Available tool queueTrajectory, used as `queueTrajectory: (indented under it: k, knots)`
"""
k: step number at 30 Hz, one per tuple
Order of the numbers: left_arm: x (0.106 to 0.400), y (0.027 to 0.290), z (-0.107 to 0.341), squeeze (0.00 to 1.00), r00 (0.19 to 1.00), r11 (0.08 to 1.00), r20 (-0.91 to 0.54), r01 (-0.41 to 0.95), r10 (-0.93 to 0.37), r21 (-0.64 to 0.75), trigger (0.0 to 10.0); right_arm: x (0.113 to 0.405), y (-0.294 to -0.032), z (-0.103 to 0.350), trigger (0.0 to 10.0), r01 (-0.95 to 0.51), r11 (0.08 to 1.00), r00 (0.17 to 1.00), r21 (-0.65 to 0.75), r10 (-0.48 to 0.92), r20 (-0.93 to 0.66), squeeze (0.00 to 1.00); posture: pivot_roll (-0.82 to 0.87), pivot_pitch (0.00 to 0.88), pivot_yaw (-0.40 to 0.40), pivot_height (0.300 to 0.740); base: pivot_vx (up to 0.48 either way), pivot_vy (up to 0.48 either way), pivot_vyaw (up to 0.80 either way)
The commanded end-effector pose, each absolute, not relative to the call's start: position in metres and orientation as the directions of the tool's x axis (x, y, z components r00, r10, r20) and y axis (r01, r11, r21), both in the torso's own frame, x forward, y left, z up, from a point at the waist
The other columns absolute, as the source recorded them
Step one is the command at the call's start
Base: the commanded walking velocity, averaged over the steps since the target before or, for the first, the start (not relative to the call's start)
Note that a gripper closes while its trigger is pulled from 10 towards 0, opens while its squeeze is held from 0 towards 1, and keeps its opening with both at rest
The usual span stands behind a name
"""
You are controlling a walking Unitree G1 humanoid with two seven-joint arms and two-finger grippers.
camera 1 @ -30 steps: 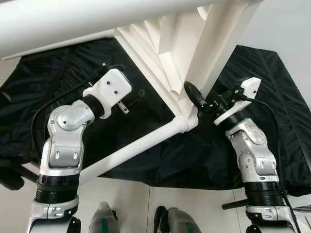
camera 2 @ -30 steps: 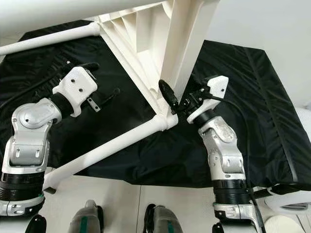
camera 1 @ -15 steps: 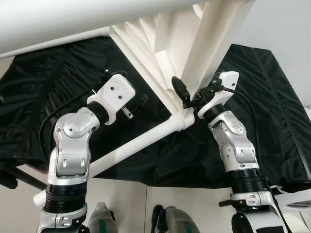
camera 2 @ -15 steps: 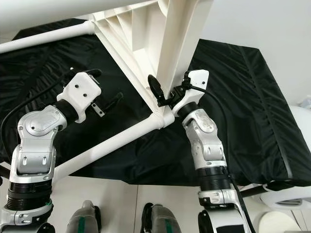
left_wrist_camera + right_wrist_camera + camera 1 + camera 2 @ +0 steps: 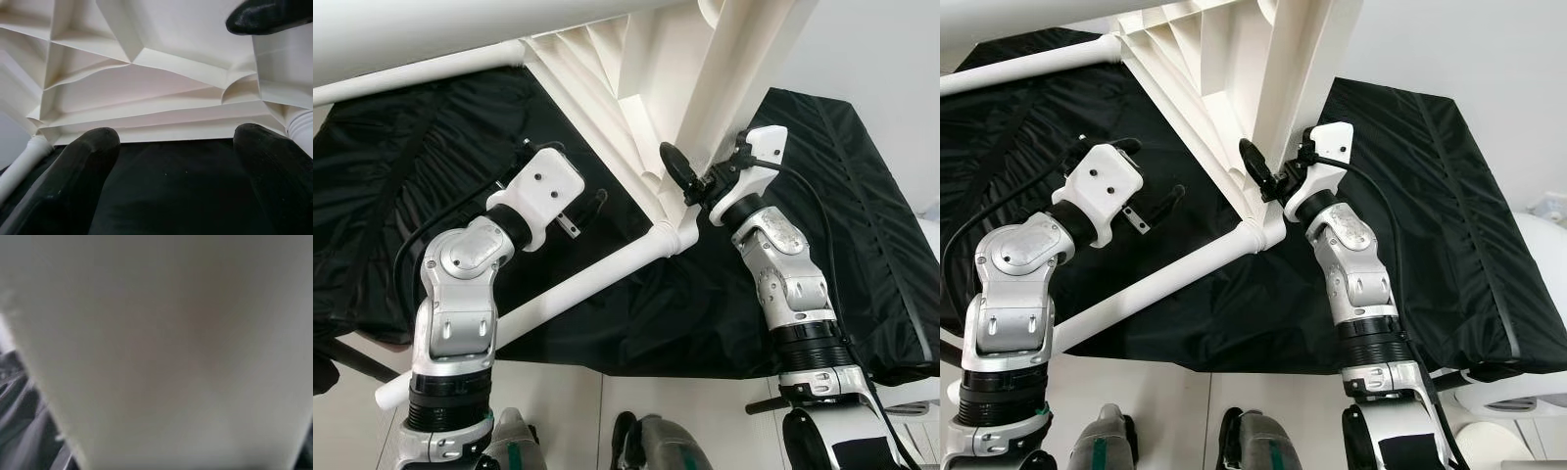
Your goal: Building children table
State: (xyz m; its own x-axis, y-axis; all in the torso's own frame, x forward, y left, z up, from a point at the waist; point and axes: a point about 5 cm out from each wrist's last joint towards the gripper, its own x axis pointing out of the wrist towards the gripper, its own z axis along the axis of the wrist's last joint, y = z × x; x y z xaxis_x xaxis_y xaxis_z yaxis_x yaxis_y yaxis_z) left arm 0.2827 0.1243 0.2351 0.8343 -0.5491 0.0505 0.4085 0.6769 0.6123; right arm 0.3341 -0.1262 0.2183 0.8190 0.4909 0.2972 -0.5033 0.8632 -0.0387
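- White plastic children's table [image 5: 636, 88], underside ribs showing, lies on a black cloth [image 5: 411, 196]; one round leg [image 5: 568, 294] runs from a corner socket towards the robot. No writing can be read on any part.
- Left eye view: right tool [image 5: 690, 181] sits at the table top's edge near the corner; whether its fingers are spread cannot be told. Left tool [image 5: 587, 201] hovers over the cloth beside the ribbed frame.
- Left wrist view: left tool's two black fingers [image 5: 83, 171] stand spread, pinching nothing, with the ribbed underside just beyond them.
- Right wrist view: blurred white surface [image 5: 161, 342], very close.
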Motion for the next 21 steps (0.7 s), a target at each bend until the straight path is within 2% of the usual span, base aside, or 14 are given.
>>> queueTrajectory:
  k: [1, 8, 9, 13, 17, 21]
  knots:
    - [0.286, 0.132, 0.245, 0.00, 0.910, 0.798, 0.212, 0.177, -0.355, 0.576, 10.0, 0.331, -0.137, 0.223, 0.0, -0.487, 0.872, 0.823, -0.048, 0.477, 0.308, 0.00, 0.09, 0.102, -0.159, 0.740, 0.000, 0.000, 0.00]
    - [0.289, 0.129, 0.248, 0.00, 0.904, 0.792, 0.217, 0.182, -0.368, 0.583, 10.0, 0.321, -0.151, 0.221, 0.0, -0.449, 0.891, 0.840, -0.065, 0.446, 0.308, 0.00, 0.07, 0.099, -0.143, 0.740, 0.000, 0.000, 0.00]
    - [0.290, 0.127, 0.249, 0.00, 0.898, 0.787, 0.216, 0.194, -0.382, 0.586, 10.0, 0.314, -0.161, 0.221, 0.0, -0.403, 0.914, 0.858, -0.032, 0.390, 0.333, 0.00, 0.05, 0.099, -0.127, 0.740, 0.000, 0.000, 0.00]
    - [0.292, 0.124, 0.251, 0.00, 0.891, 0.783, 0.216, 0.209, -0.400, 0.585, 10.0, 0.302, -0.172, 0.217, 0.0, -0.334, 0.941, 0.887, 0.059, 0.292, 0.359, 0.00, 0.03, 0.099, -0.106, 0.740, 0.000, 0.000, 0.00]
    - [0.293, 0.123, 0.251, 0.00, 0.886, 0.780, 0.215, 0.219, -0.410, 0.587, 10.0, 0.297, -0.176, 0.216, 0.0, -0.299, 0.950, 0.894, 0.087, 0.247, 0.373, 0.00, 0.03, 0.099, -0.095, 0.740, 0.000, 0.000, 0.00]
    - [0.296, 0.119, 0.251, 0.00, 0.875, 0.770, 0.208, 0.245, -0.438, 0.589, 10.0, 0.285, -0.187, 0.217, 0.0, -0.202, 0.969, 0.907, 0.142, 0.130, 0.400, 0.00, -0.01, 0.098, -0.063, 0.740, 0.000, 0.000, 0.00]
